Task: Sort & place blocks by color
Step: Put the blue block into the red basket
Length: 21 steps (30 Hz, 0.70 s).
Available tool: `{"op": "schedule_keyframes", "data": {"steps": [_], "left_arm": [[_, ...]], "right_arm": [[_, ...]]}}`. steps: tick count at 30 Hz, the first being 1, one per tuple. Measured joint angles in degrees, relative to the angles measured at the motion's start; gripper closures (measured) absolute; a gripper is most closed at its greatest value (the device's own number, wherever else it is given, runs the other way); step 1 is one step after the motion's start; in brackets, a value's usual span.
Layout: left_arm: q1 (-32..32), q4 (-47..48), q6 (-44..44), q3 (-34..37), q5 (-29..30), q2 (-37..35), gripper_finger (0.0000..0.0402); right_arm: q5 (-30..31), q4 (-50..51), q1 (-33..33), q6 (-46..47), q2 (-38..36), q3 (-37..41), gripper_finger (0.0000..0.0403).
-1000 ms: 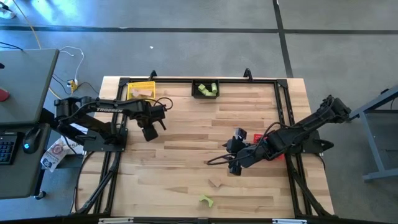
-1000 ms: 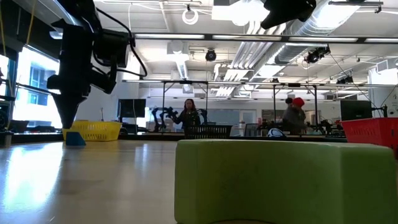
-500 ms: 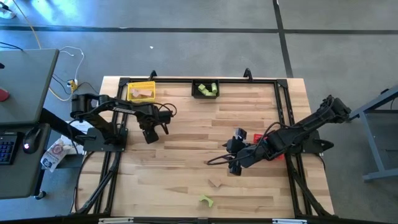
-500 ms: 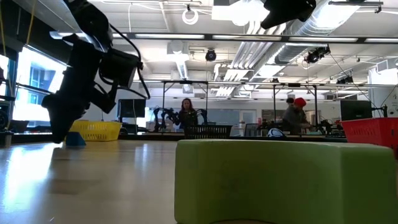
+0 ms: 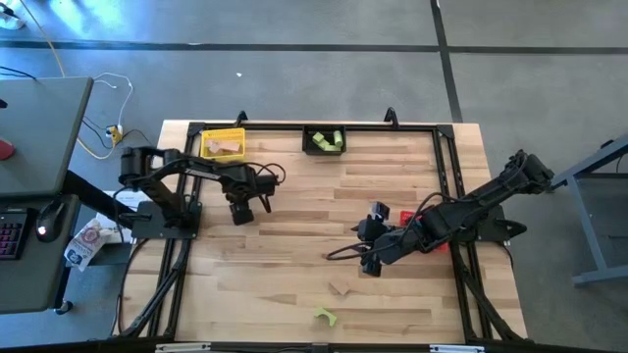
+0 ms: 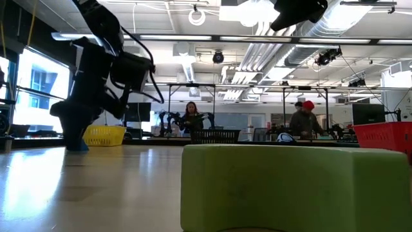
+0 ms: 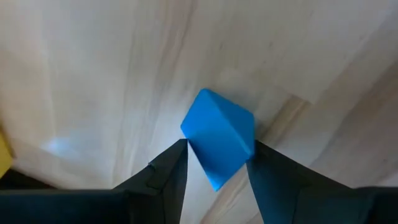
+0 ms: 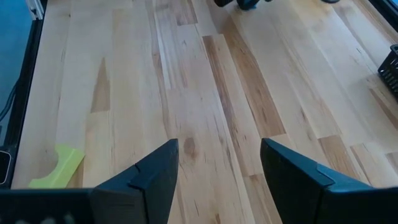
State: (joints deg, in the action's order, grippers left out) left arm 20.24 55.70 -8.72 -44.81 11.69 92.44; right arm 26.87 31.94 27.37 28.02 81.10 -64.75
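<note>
from my seat the nearest thing is a light green block (image 6: 293, 187), filling the low view right at the front edge of the table (image 5: 294, 245); in the high view it lies there (image 5: 325, 316), with a tan block (image 5: 340, 288) just behind it. further in, the right gripper (image 5: 368, 257) hangs over the middle-right of the table with its fingers (image 8: 149, 180) about half open and bare wood between them, holding nothing. it sits just beside the red bin (image 5: 404, 216), most of which the arm hides from me. across on the left, the left gripper (image 5: 240, 214) is tipped down to the tabletop, and its wrist view shows the two fingers (image 7: 168, 177) partly open, pressed against either side of a blue block (image 7: 219, 135); i think the block is resting on the wood, but i can't be sure. at the far edge sit the yellow bin (image 5: 222, 144) with tan pieces in it and the black bin (image 5: 324, 140) with light green ones. beyond the table, two people (image 6: 191, 118) stand in the room.
</note>
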Motion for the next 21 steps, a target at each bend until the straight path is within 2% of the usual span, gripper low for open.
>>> {"op": "schedule_keyframes", "data": {"steps": [11,21], "left_arm": [[0.0,-1.0,4.7,-1.0,0.9,2.8,0.026],[-0.2,-2.0,7.9,-1.7,-0.8,2.8,0.0332]], "right_arm": [[0.0,0.2,0.0,0.0,0.0,0.0,0.019],[0.0,0.2,0.0,0.2,0.0,0.0,0.019]]}}
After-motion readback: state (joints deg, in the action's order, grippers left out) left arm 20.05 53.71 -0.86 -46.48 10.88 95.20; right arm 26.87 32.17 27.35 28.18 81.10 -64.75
